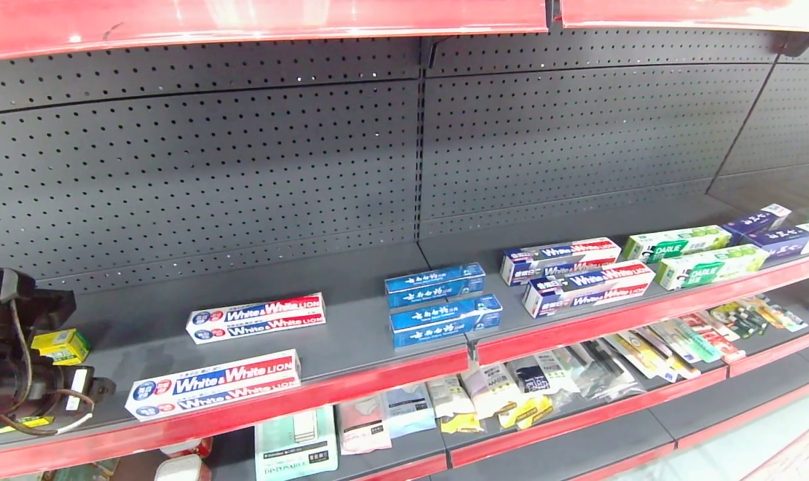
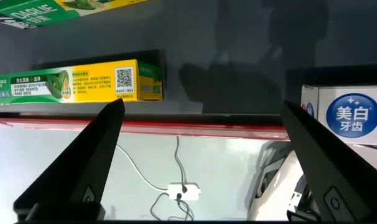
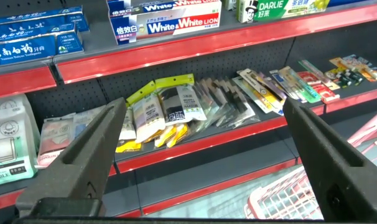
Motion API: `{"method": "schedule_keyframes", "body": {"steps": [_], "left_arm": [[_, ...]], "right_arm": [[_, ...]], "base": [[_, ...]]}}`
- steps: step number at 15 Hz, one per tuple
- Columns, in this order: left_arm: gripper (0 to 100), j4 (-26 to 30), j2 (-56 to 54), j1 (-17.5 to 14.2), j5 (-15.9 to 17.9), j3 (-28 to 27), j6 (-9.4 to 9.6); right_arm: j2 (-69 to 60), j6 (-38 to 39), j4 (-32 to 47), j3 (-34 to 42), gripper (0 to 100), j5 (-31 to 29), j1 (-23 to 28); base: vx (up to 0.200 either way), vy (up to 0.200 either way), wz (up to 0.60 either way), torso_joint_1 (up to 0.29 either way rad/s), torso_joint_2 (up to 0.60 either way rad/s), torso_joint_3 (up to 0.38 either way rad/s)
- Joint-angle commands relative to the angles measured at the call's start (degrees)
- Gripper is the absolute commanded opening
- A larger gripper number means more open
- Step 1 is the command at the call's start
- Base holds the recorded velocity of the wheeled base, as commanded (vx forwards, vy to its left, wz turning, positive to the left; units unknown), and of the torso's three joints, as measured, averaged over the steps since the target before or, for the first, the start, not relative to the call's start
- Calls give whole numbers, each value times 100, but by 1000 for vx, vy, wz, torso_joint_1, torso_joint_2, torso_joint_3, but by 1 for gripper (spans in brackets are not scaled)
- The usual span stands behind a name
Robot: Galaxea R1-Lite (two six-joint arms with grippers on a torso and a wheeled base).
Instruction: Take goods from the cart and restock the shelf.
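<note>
- Head view: on the shelf (image 1: 351, 304), two white boxes (image 1: 214, 386) at the left and two blue boxes (image 1: 444, 323) mid-shelf, all lying flat; left arm (image 1: 17, 354) at the far-left edge, just beside a yellow box (image 1: 60, 345).
- Left wrist view: left gripper (image 2: 202, 106) level with the shelf's red lip, jaws wide, nothing between them (yellow box beyond one finger, a white box beyond the other).
- Right wrist view: right gripper (image 3: 204, 106) facing the lower shelf's packets (image 3: 170, 109), jaws wide and empty; pink wire cart (image 3: 282, 199) lower down, beside the shelving.
</note>
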State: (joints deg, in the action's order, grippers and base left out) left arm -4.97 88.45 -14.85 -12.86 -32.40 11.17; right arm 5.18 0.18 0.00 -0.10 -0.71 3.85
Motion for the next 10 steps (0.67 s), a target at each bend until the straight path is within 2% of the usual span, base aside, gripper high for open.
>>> {"method": "schedule_keyframes", "body": {"steps": [1, 10], "left_arm": [[100, -12, 67, 17, -6, 32, 0], [100, -100, 190, 26, -6, 103, 0]], "right_arm": [[9, -1, 9, 1, 100, 0, 1], [9, -1, 0, 1, 100, 0, 1]], "base": [[0, 0, 0, 0, 0, 0], [0, 0, 0, 0, 0, 0]]}}
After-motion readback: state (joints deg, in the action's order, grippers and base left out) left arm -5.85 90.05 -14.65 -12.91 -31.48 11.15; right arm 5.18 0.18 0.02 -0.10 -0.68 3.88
